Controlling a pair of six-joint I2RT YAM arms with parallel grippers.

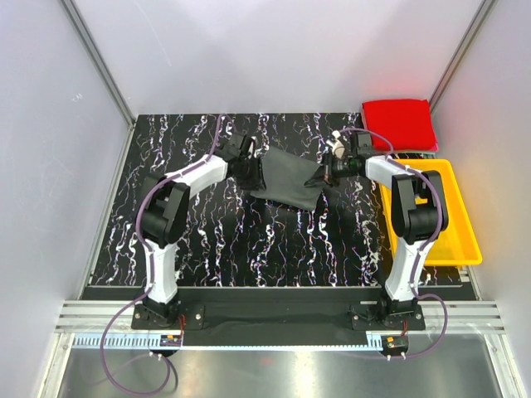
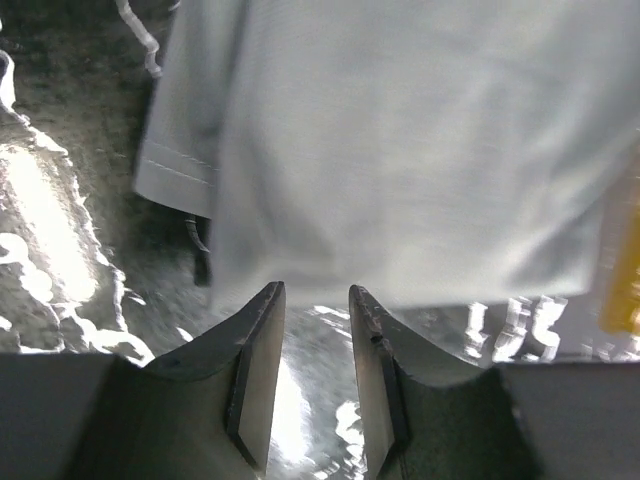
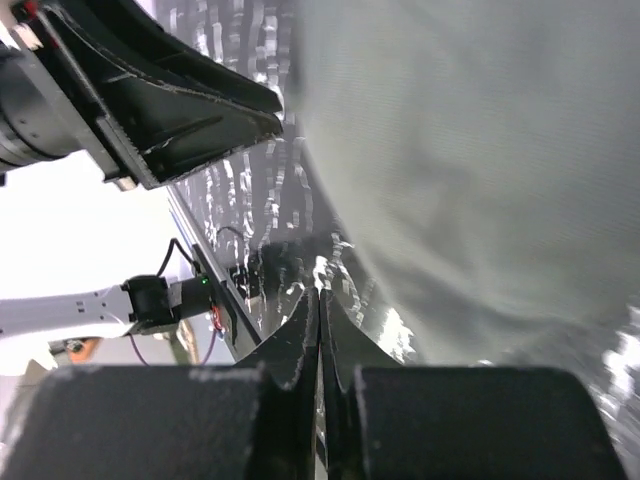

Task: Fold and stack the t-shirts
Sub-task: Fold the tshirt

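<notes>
A dark grey t-shirt lies between my two grippers on the back middle of the black marbled table. My left gripper is at the shirt's left edge. In the left wrist view the left gripper is open with nothing between the fingers, and the shirt lies just beyond the tips. My right gripper is at the shirt's pointed right corner. In the right wrist view the right gripper is shut, and the shirt fills the view's right side.
A folded red t-shirt lies at the back right corner. A yellow bin stands along the right edge beside the right arm. Enclosure walls stand close on the left, right and back.
</notes>
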